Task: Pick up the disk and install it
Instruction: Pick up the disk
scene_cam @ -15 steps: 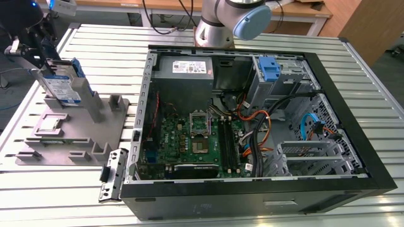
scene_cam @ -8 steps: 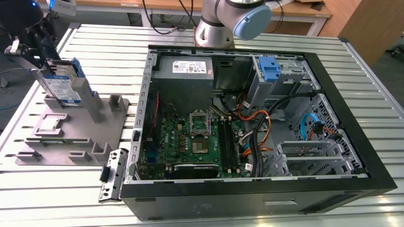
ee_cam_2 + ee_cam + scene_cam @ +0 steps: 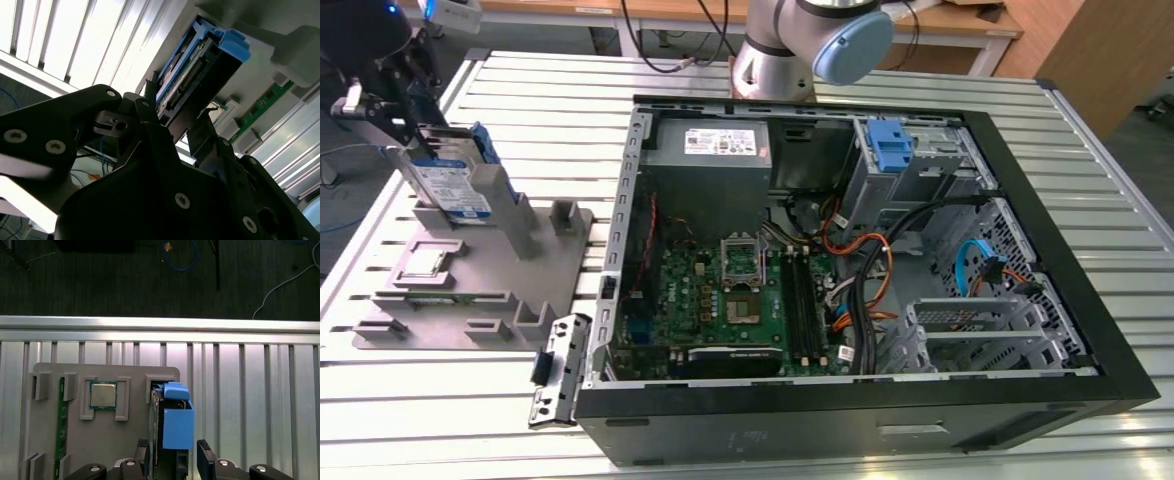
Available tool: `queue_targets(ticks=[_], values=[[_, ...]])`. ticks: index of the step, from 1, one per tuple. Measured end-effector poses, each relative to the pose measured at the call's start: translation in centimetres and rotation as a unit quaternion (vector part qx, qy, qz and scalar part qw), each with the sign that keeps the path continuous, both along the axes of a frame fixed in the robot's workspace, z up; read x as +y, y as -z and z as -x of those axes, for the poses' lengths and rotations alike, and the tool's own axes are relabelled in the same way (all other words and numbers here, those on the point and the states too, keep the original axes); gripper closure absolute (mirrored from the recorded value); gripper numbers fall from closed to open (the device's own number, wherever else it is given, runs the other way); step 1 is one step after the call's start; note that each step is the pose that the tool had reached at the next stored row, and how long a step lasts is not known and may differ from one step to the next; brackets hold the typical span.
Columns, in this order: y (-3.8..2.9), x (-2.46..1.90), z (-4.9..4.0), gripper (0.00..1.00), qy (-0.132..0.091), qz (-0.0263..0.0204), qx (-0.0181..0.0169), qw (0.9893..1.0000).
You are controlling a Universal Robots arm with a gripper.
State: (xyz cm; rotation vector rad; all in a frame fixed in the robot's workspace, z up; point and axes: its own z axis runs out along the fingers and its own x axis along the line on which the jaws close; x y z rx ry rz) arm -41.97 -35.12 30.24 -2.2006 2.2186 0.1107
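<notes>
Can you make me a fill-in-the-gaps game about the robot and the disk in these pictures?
1. The plastic rails on the disk are coloured ___.
2. The disk stands on its edge in a holder coloured ___, next to the open computer case.
3. The thing nearest to the gripper is the ___.

Missing words: blue; grey; disk.
</notes>
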Motion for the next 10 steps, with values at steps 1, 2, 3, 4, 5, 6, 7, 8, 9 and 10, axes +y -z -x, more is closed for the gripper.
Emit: queue_targets(ticks=[1,2,3,4,5,6,7,8,9,10], values=[[0.0,0.0,0.0,0.49,-0.001,0.0,0.0,1.0],[0.0,0.0,0.0,0.49,-0.002,0.0,0.0,1.0],[0.0,0.0,0.0,0.49,-0.002,0.0,0.0,1.0],[0.0,0.0,0.0,0.49,-0.002,0.0,0.0,1.0],[0.01,0.0,0.0,0.49,-0.002,0.0,0.0,1.0],[0.01,0.0,0.0,0.49,-0.002,0.0,0.0,1.0],[0.0,0.0,0.0,0.49,-0.002,0.0,0.0,1.0],[0.0,0.0,0.0,0.49,-0.002,0.0,-0.0001,1.0],[-0.01,0.0,0.0,0.49,-0.003,-0.0001,-0.0002,1.0],[-0.03,0.0,0.0,0.49,-0.003,-0.0001,-0.0001,1.0]])
